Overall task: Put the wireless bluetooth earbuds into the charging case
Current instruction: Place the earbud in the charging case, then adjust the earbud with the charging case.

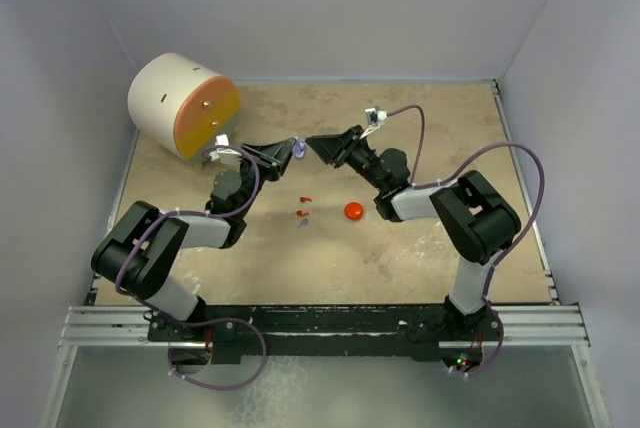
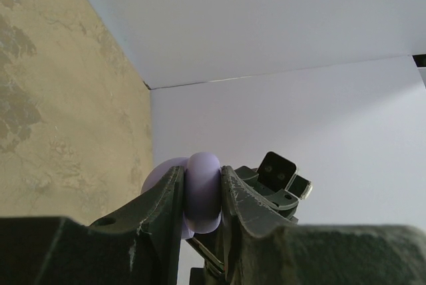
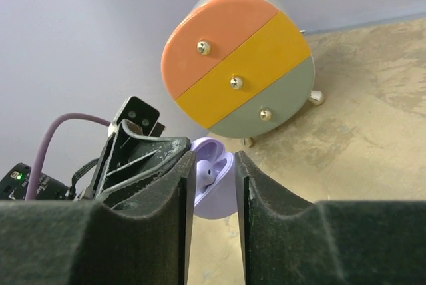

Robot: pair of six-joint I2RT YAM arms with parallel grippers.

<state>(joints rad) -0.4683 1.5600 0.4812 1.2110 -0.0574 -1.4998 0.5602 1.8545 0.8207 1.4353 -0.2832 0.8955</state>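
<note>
The biggest thing is the tan table (image 1: 420, 248). At its far left corner lies a big round drum (image 1: 182, 105) on its side. The drum's flat face has an orange stripe, a yellow stripe and a grey-green stripe, each with a small shiny knob.

Next come the two dark arms. They reach in from the near edge and meet over the middle of the far part of the table.

The left gripper (image 1: 290, 151) is squeezed tight on the light purple charging case (image 1: 298, 148). The case is held up in the air, off the table. Its lid is open. In the right wrist view a pale earbud (image 3: 208, 175) sits inside it.

The right gripper (image 1: 314, 144) points at the case from the other side. Its fingers (image 3: 180, 185) are apart, and the case shows in the gap between them. I cannot tell if they touch it.

A small red-orange disc (image 1: 353, 210) lies on the table, nearer to the arms' bases and a bit to the right.

The littlest things lie on the table to the left of the disc. One red earbud (image 1: 306, 197) is there. Another red earbud (image 1: 301, 213) is just below it in the top view. A tiny grey-purple earbud (image 1: 302, 223) is right beside that one.
</note>
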